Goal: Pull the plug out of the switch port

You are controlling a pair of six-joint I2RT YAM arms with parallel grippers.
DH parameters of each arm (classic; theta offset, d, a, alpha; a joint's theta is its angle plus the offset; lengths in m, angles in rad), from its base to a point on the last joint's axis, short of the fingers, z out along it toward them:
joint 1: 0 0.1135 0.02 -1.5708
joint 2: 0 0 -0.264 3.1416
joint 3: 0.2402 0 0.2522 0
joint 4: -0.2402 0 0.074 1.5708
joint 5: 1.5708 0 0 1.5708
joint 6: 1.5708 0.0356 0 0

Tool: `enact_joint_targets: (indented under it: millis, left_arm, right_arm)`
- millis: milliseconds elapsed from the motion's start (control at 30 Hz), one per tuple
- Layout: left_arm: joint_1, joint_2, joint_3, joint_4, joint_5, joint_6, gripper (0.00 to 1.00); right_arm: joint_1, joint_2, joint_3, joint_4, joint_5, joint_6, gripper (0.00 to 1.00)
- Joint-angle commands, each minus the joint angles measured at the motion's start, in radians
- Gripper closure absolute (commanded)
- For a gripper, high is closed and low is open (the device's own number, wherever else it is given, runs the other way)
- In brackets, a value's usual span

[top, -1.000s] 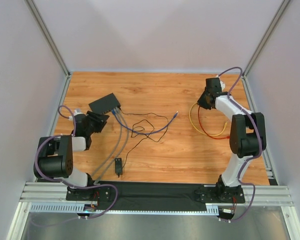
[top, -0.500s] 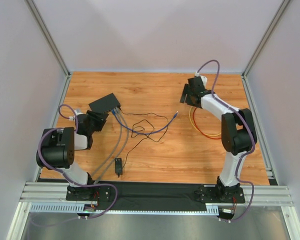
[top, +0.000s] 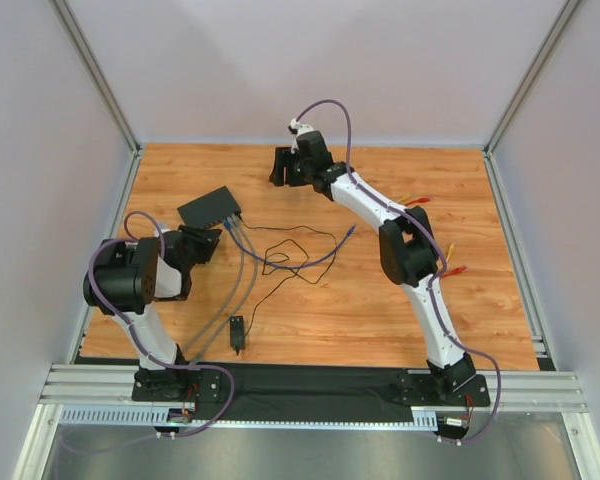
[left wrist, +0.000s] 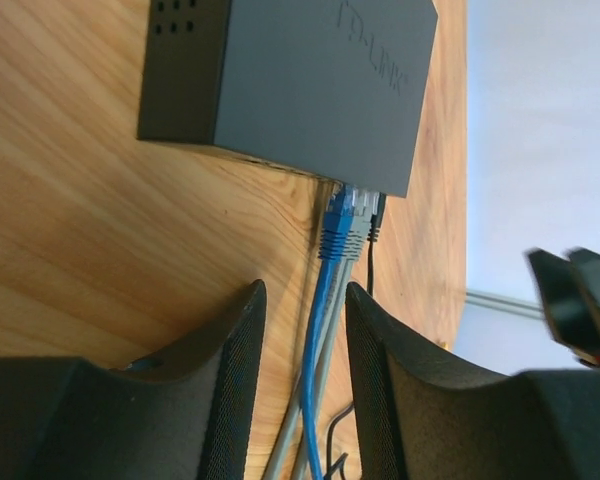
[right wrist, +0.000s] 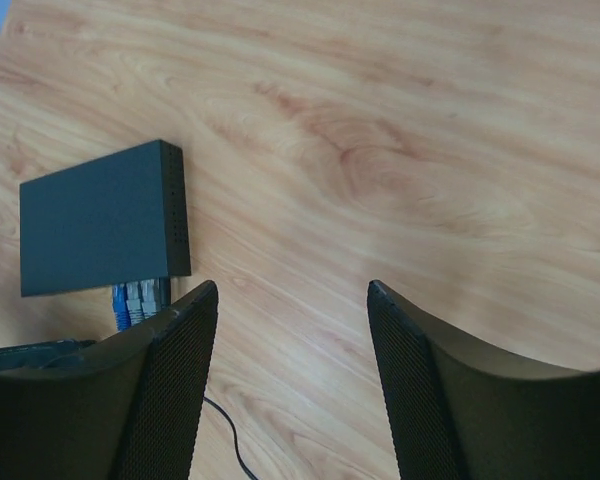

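Your switch (top: 209, 207) lies flat and at an angle at the far left of the table (top: 310, 300). It is near the left rail (top: 128, 200), with a strip of bare wood between them. Its port edge faces the near right. A blue plug (left wrist: 335, 222) and two grey plugs (left wrist: 357, 222) sit side by side at one end of that edge, all seated. A black cord (left wrist: 374, 232) goes in just beside them, by the corner.

Your left gripper (top: 195, 245) sits just short of the port edge. In the wrist view its tips (left wrist: 302, 292) stop before the plugs and stand apart from the switch. The fingers are parted by a narrow gap, and the blue and grey leads run along it. You cannot tell whether either pad touches them.

Your right gripper (top: 283, 166) hangs over the far middle of the table, well apart from the switch. Its fingers are spread wide (right wrist: 290, 290) with only bare wood between them. The switch (right wrist: 100, 220) shows off to one side, past the nearer finger.

Bare wood lies between the switch's far corner and the right gripper. On the near side the leads fan out from the port edge toward the table's front. A thin black wire loops mid-table and ends at an adapter (top: 238, 333) close to the front edge. A loose blue end (top: 352, 230) lies near the middle.
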Motion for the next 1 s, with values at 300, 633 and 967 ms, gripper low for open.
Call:
enact_joint_targets:
  millis: [300,633,967]
  left_arm:
    - [-0.028,0.072,0.055,0.054,-0.046,-0.036,0.51]
    - [-0.028,0.154,0.052,0.182,-0.032,-0.091,0.50]
    - [-0.028,0.109,0.029,0.132,-0.044,-0.072,0.50]
  right_arm:
    - [0.061,0.271,0.238,0.155,-0.376,0.223,0.43]
    - [0.075,0.382,0.310,0.140,-0.450,0.163,0.44]
    - [0.086,0.489,0.483,0.093,-0.383,0.246,0.55]
